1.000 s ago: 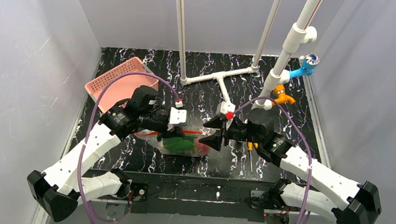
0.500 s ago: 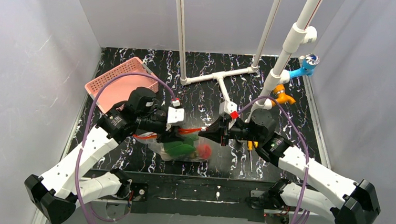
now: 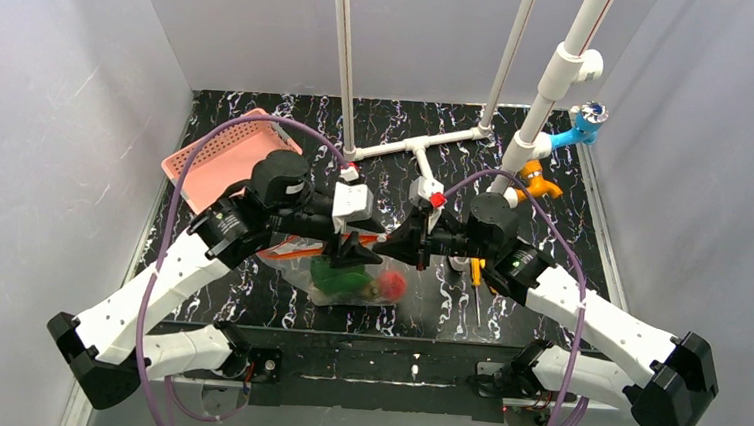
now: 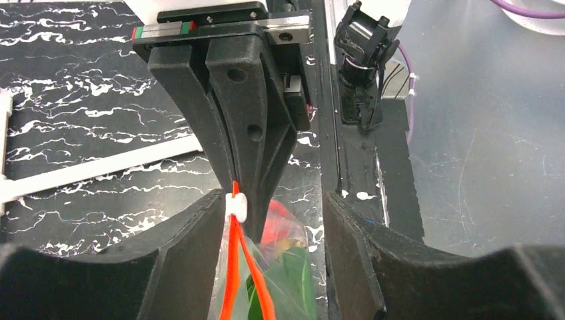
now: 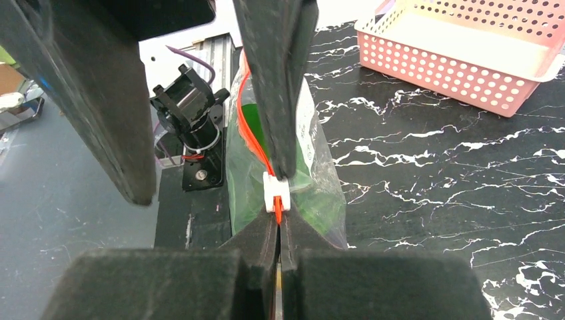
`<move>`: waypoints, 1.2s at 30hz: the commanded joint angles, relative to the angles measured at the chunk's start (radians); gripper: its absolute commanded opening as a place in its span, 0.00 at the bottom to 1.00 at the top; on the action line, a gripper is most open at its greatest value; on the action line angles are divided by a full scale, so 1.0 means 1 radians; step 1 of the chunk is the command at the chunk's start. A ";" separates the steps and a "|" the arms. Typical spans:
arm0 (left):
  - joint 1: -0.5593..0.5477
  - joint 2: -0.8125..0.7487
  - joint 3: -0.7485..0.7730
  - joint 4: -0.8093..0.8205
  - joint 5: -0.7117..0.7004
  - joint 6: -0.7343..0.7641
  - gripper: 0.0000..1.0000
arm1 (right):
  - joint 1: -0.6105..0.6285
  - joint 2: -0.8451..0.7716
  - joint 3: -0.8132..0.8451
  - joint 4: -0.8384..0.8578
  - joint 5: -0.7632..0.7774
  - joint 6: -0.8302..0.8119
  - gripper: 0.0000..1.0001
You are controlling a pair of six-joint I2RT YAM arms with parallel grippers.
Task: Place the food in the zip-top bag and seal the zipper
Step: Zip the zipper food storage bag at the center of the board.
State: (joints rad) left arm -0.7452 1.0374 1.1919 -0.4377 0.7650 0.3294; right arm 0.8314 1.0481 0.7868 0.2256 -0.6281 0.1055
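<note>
The clear zip-top bag (image 3: 348, 283) hangs between my two grippers, with green leafy food (image 3: 337, 275) and a red tomato (image 3: 391, 286) inside. My right gripper (image 5: 277, 223) is shut on the end of the red-orange zipper (image 5: 256, 143), right behind the white slider (image 5: 276, 192). My left gripper (image 4: 273, 200) is open and straddles the slider (image 4: 236, 207), which lies close to its left finger. In the left wrist view the two zipper strips (image 4: 231, 280) run apart below the slider. From above, both grippers (image 3: 356, 247) (image 3: 388, 248) meet tip to tip over the bag.
A pink perforated basket (image 3: 224, 157) stands at the back left. A white pipe frame (image 3: 418, 148) rises behind the grippers, with blue and orange fittings (image 3: 563, 141) at the right. A yellow-handled tool (image 3: 476, 276) lies under the right arm.
The right gripper closed on the zipper's end. The left gripper opened and slid right along the zipper until it met the right gripper. The bag lifted slightly.
</note>
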 commanded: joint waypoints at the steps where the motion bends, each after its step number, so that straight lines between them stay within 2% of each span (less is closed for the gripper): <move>1: -0.034 0.039 0.024 0.029 -0.046 -0.016 0.53 | 0.000 -0.012 0.059 0.009 0.001 0.023 0.01; 7: -0.037 0.051 0.005 0.055 -0.073 -0.034 0.52 | 0.000 -0.032 0.045 0.003 -0.007 0.005 0.01; 13: -0.037 0.068 0.008 0.051 -0.055 -0.069 0.58 | 0.000 -0.045 0.037 -0.003 -0.034 -0.021 0.01; 18: -0.037 0.094 0.025 0.017 -0.018 -0.069 0.44 | 0.001 -0.046 0.041 -0.014 -0.034 -0.021 0.01; 29: -0.036 0.102 0.036 0.008 0.020 -0.078 0.00 | 0.002 -0.082 -0.020 0.048 0.059 -0.004 0.01; 36: -0.027 0.097 0.031 -0.037 -0.022 -0.044 0.00 | 0.003 -0.104 -0.089 0.144 0.130 0.063 0.01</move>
State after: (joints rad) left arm -0.7765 1.1515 1.1999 -0.4038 0.7338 0.2592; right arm 0.8436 0.9783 0.7273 0.2611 -0.5743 0.1314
